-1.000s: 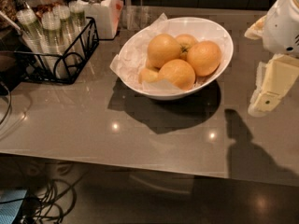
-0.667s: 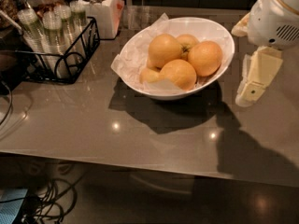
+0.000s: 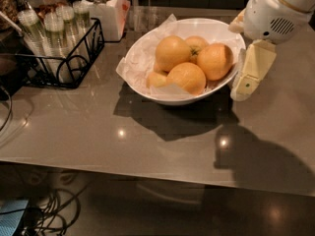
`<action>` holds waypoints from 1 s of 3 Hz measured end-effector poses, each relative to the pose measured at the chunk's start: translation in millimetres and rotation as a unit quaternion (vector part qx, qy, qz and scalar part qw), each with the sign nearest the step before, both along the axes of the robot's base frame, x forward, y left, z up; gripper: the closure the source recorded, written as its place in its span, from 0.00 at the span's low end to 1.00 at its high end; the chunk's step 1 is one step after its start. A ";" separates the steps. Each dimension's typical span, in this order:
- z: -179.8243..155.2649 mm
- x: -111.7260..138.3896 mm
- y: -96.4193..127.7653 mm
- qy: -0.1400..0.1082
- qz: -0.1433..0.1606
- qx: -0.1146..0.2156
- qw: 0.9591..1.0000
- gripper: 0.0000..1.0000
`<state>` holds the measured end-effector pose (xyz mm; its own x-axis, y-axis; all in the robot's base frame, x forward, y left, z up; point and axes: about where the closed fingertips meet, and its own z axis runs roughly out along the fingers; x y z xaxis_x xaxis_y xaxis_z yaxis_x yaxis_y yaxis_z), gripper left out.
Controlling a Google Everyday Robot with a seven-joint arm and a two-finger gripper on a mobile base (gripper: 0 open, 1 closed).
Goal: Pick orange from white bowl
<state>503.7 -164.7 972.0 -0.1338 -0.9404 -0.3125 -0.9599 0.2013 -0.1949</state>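
The white bowl (image 3: 147, 90) stands at the middle back of the grey table, lined with crinkled white paper. Several oranges are piled in it. The orange (image 3: 172, 52), large, round and pale, sits at the upper left of the pile. A deeper-orange one (image 3: 215, 60) lies to its right, another (image 3: 187, 77) in front, and a smaller one with a dark stem mark (image 3: 196, 43) behind. My gripper (image 3: 247, 77) hangs from the white arm housing (image 3: 278, 9), just outside the bowl's right rim and well above the table. It holds nothing that I can see.
A black wire rack (image 3: 59, 58) with clear cups stands at the back left. A white lidded jar (image 3: 104, 11) stands behind it, near the bowl. The table's front edge (image 3: 147, 168) runs across the lower part, with cables on the floor at lower left.
My gripper has moved left from the right edge of the view, up against the bowl's right rim. The bowl and oranges have not moved.
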 end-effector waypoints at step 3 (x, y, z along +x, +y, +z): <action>-3.1 62.7 89.7 0.012 0.078 0.054 0.995 0.00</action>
<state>566.4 -75.0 968.9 0.0021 -0.9114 -0.4116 -0.9853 0.0685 -0.1568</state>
